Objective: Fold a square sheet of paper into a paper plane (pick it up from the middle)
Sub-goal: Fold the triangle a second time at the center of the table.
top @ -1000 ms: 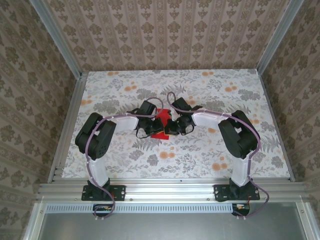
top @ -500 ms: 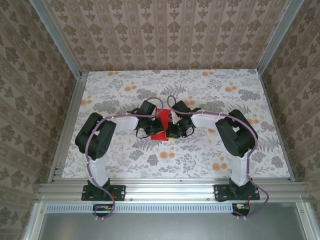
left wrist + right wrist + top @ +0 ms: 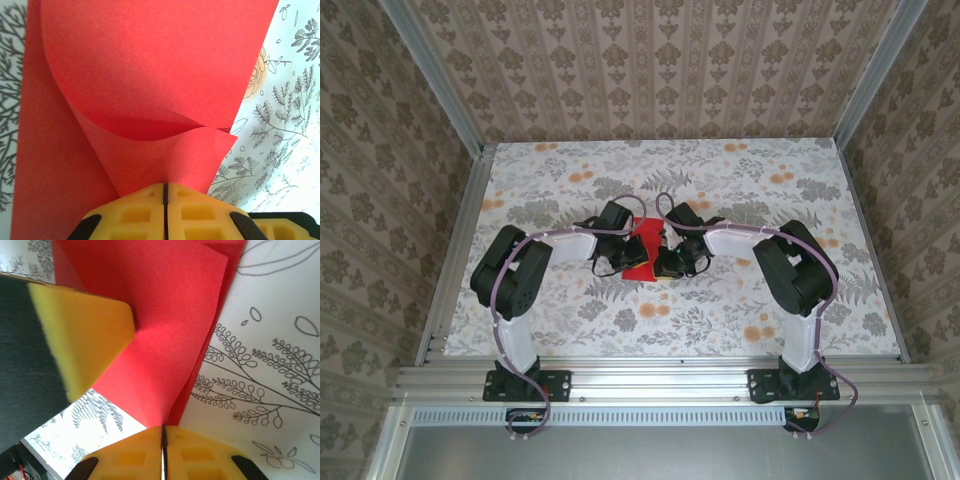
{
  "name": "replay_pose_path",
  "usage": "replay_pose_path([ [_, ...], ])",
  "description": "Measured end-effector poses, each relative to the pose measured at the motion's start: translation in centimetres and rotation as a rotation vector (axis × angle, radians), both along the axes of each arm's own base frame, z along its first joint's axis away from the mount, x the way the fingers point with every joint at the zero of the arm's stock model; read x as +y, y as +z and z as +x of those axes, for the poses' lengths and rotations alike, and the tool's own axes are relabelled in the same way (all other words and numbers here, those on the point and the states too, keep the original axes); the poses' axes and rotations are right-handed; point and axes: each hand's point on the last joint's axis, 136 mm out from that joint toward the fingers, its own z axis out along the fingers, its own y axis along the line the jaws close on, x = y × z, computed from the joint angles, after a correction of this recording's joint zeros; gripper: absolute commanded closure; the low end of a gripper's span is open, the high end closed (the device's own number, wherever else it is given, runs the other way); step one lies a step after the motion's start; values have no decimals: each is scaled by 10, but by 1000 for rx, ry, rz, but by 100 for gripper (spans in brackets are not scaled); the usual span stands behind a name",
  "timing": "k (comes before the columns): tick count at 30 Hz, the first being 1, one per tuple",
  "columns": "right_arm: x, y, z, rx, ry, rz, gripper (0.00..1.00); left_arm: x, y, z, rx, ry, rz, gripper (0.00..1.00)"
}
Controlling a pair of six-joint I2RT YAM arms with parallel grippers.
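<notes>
Right claw [image 3: 162, 430] shifted slightly toward the table's front edge, each pinched tight on the red sheet of paper [image 3: 150, 65]

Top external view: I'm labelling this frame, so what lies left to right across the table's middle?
Left arm's elbow → left gripper → red paper sheet → right gripper → right arm's elbow.

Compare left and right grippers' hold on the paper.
The left gripper pinches a loose flap of the paper that curls and bows open; the right gripper pinches layers lying flat together. Seen from above, the left gripper reaches in from the paper's left side, the right gripper from its right. Shared: both are shut on the same red sheet.
</notes>
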Motion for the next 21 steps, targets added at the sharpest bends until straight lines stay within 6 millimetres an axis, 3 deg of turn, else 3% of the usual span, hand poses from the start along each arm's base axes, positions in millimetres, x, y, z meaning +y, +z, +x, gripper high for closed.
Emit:
replay_pose_path([
  [10,2,2,0,-5,-13,-1,76,0,0,0,1,2,-1,91],
  [21,5,4,5,-4,-52,18,79,0,0,0,1,2,-1,91],
])
